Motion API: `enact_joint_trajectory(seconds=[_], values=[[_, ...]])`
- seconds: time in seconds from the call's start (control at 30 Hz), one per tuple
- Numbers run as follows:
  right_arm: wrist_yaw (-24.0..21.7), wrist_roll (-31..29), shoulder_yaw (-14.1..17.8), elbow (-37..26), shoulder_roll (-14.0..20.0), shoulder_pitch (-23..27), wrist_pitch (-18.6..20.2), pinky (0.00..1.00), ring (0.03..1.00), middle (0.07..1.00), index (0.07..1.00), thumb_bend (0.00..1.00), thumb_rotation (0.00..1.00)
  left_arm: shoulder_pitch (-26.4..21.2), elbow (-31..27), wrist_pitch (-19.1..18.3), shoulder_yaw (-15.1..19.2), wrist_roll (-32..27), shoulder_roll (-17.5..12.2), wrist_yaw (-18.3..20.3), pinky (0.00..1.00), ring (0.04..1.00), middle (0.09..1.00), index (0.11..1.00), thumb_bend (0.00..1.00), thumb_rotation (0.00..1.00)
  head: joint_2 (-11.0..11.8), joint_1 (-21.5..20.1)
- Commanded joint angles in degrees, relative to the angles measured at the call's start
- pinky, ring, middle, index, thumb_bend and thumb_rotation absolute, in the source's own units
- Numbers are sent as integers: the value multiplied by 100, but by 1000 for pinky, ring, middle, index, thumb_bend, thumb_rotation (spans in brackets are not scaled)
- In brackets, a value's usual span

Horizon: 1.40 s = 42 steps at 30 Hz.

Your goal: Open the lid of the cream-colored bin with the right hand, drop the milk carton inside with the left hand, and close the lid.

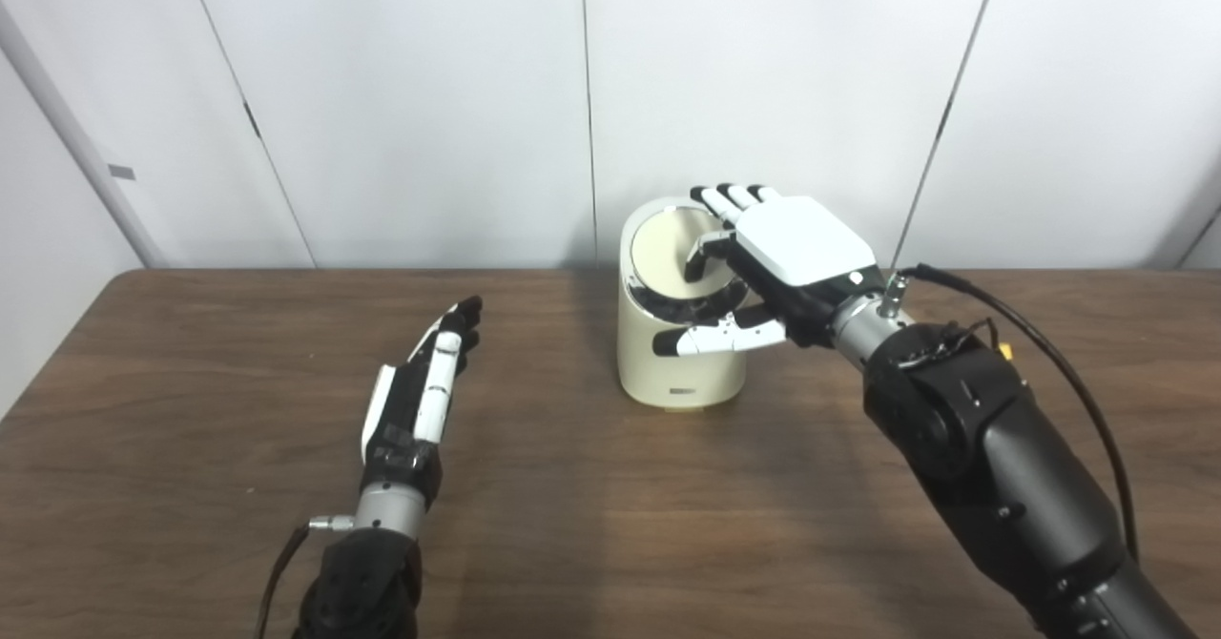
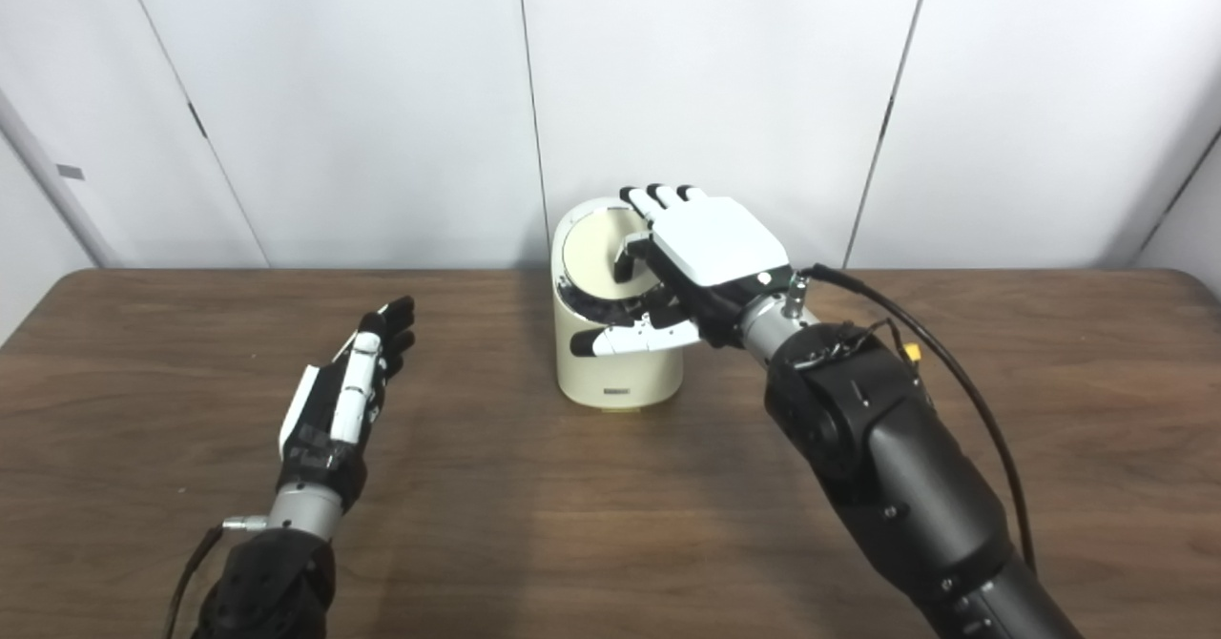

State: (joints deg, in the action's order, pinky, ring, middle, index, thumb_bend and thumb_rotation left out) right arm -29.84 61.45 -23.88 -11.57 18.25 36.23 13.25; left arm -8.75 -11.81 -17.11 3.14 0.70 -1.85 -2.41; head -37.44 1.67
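One cream-coloured cylindrical bin (image 1: pixel 679 353) stands at twelve o'clock on the brown wood-grain table (image 1: pixel 610 525), its round lid (image 1: pixel 663 250) shut, flush in the rim. I see two hands and no milk carton in either view. My right hand (image 1: pixel 763 267) lies over the rim from three o'clock, index finger bent down onto the lid, the other fingers stretched out, thumb across the bin's front wall; it grasps nothing. My left hand (image 2: pixel 343 396) hovers at nine o'clock, released, fingers straight, holding nothing. Both views show the same things
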Motion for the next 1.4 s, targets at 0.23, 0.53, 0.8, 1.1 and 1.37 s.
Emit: enact_joint_trajectory(seconds=[0.23,0.53,0.8,1.1,1.37], values=[[-378,181,-110,21,-82,-44,12,1000,1000,1000,685,668,981,-152,-251,73,-5,108,-48,-36,962,928,931,912,466,943,-42,20],[-541,205,-170,78,-67,-93,-8,1000,1000,1000,677,656,983,-159,-232,38,14,88,-37,-40,976,933,932,915,478,936,-56,16],[-621,234,-200,116,-57,-129,13,1000,1000,1000,704,654,983,-182,-274,-24,-1,135,-66,-41,981,934,933,916,477,934,-65,24],[-724,251,-226,111,-24,-122,1,1000,1000,1000,720,648,987,-199,-281,-38,28,130,-58,-14,985,934,932,918,473,934,-58,1],[-870,218,62,-417,-12,-79,111,1000,1000,1000,768,668,999,-206,-203,17,69,105,-50,-15,984,926,926,914,457,926,-39,-17]])
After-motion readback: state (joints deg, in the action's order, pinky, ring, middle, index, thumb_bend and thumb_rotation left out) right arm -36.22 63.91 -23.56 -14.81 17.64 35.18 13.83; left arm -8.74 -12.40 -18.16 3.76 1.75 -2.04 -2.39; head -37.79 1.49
